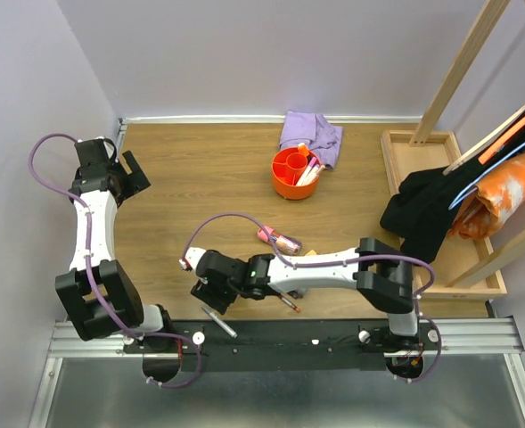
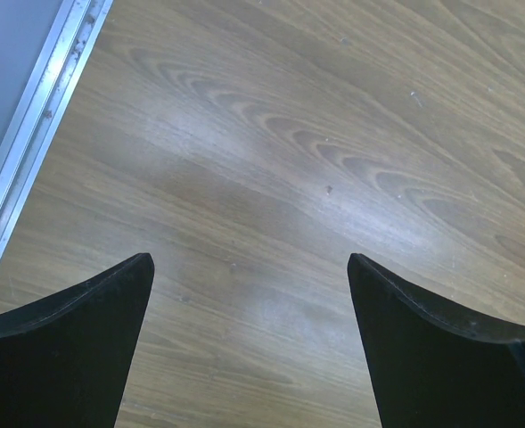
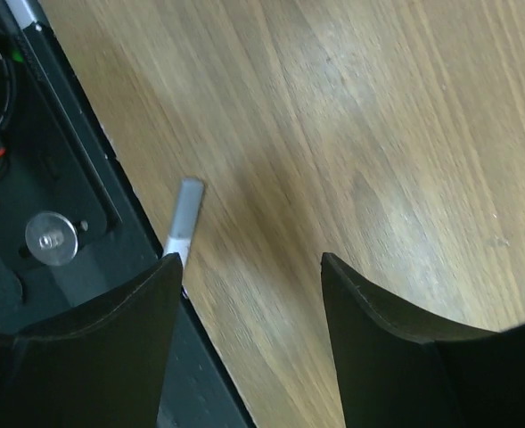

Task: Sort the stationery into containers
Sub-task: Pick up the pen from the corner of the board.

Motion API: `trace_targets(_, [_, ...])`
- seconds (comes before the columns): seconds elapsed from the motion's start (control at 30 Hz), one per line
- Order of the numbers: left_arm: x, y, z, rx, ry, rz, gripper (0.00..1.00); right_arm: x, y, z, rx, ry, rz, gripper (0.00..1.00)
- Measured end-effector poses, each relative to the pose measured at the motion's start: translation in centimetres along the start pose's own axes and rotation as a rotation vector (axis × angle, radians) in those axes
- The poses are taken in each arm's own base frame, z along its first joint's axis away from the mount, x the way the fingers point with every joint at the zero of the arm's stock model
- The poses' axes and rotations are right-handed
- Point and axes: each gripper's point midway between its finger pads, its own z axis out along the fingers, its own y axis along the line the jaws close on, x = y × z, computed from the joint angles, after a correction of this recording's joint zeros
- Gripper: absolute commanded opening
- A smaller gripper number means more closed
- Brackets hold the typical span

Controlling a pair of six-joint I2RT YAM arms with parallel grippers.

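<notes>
Right gripper: fingers spread, empty, over the table; grey pen at ten o'clock in its wrist view. Left gripper: fingers spread wide.

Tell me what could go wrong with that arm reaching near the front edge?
The grey pen lies partly over the black rail, beside the open right fingers, not between them; closing now would likely miss or flick it off. The forearm also hangs over a red pen and might sweep it.
</notes>
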Motion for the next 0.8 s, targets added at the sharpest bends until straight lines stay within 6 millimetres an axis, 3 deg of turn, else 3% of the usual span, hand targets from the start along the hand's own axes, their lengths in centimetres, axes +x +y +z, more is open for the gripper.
trace_targets(0.17, [-0.5,-0.1,0.0,0.007,-0.028,-0.007,0.99,-1.3,1.0,1.7,0.023,-0.001,0.013,0.70])
trace_targets(0.37, [0.1,0.0,0.2,0.005,-0.018,-0.013,0.99,-2.6,2.2,2.3,0.020,-0.006,0.020,0.68])
trace_targets(0.8, [0.0,0.1,0.3,0.003,-0.020,-0.014,0.99,0.7,2.6,3.2,0.024,0.120,0.035,0.61])
